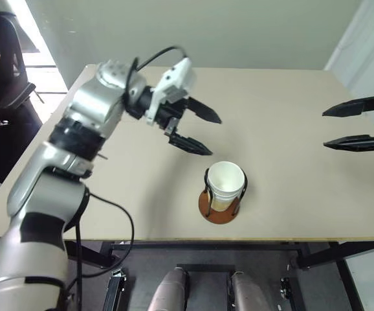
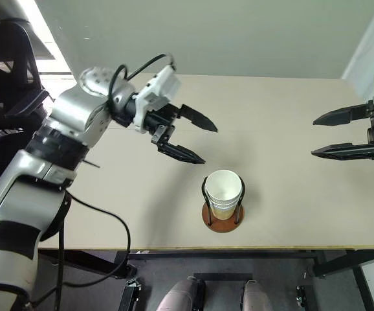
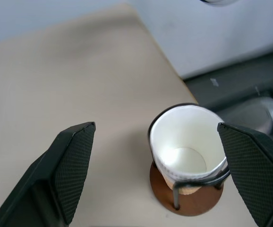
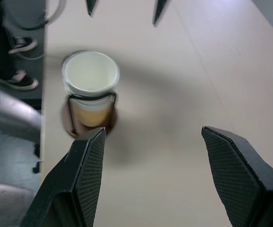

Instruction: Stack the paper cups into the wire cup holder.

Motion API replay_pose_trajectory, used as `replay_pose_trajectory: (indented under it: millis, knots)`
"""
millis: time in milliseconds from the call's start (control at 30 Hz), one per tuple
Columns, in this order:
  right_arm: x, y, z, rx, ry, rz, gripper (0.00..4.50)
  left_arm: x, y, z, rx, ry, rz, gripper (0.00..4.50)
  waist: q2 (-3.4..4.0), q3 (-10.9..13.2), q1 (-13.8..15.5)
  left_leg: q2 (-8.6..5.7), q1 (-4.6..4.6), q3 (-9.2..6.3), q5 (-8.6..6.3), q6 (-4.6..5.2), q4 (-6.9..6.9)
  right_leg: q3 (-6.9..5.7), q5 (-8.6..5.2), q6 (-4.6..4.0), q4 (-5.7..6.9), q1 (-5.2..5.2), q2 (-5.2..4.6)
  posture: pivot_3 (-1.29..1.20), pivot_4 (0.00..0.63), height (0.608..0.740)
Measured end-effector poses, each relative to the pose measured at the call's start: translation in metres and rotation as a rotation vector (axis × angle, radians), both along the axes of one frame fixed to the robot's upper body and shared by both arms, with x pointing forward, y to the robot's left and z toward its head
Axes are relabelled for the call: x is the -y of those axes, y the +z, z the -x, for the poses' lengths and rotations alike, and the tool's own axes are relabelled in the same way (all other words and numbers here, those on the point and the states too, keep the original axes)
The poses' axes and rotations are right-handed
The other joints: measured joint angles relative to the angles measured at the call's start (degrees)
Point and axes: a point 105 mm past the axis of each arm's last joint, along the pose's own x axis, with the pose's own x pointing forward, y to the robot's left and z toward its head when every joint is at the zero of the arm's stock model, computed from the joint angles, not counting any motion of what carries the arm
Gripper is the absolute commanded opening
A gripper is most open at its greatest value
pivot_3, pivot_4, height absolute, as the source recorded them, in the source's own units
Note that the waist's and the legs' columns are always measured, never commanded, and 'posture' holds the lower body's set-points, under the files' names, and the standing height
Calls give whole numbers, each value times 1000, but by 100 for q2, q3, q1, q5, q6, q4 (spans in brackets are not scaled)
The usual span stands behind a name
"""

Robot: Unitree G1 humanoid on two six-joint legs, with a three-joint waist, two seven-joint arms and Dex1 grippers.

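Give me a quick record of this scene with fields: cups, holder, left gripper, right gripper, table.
cups: paper cups nested in one stack, standing in the holder
holder: wire cup holder upright near the table's front edge
left gripper: left gripper open, empty, above the table beside the stack
right gripper: right gripper open, empty, off to the right
table: table beige, no loose cups seen
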Motion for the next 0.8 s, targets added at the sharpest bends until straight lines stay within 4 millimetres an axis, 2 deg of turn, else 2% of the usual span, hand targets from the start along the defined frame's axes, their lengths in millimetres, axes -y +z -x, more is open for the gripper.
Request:
replay_pose_trajectory:
  millis: [100, 200, 333, 500, 800]
  knots:
    - [3, -14, -16, 8, -86, -56, 3292, -19, -6, -14, -42, 174, 103, 4435, 0, 0, 5, -3, 21, -1, 9, 3, 2, 1, 6, -4, -2, 24, 0, 0, 150, 740]
    - [7, -27, -32, 12, -195, -148, 3292, -37, -3, -27, -37, 336, 203, 4435, 0, 1, 10, -8, 53, 0, 21, 4, -6, 6, 14, -15, -6, 52, 0, 0, 150, 740]
    - [9, -37, -50, 45, -318, -264, 3292, -58, -5, -42, -38, 510, 303, 4435, 0, 1, -3, -8, 101, 2, 27, -4, -22, 13, 19, -24, -5, 83, 2, 0, 150, 740]
    - [10, -47, -71, 86, -453, -388, 3292, -72, -19, -53, -58, 639, 346, 4435, -1, 1, -26, -6, 122, 0, 41, -23, -53, 19, 32, -44, -8, 82, 7, 0, 150, 740]
    - [10, -76, -96, 96, -622, -490, 3292, -81, -17, -67, -60, 764, 475, 4435, -1, 1, -25, -4, 136, 0, 48, -41, -117, 18, 26, -42, -19, 69, 7, 0, 150, 740]
